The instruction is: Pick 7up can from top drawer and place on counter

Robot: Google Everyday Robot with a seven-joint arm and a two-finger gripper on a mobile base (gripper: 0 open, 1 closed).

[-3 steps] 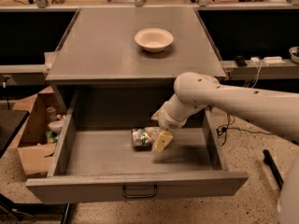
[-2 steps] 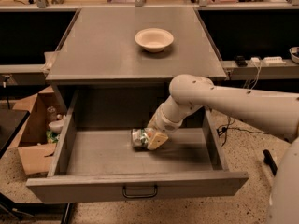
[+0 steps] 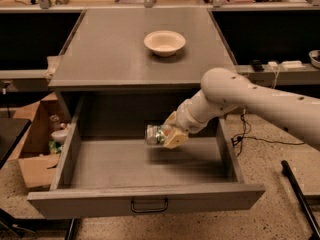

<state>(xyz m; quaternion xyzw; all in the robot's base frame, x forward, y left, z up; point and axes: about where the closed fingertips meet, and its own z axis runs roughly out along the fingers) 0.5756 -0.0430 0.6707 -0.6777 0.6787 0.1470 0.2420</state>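
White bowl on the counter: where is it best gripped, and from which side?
Probably by the rim of the white bowl, from above: it stands upright and open on the counter. The claw is over the top drawer, shut on the 7up can.

The tool (image 3: 165, 136) has lifted the 7up can (image 3: 154, 134) off the top drawer (image 3: 125, 166) floor.

Inside the open top drawer (image 3: 145, 196), the gripper (image 3: 167, 135) grips the 7up can (image 3: 155, 134) above its floor; a bowl (image 3: 164, 42) sits on the desk (image 3: 110, 49).
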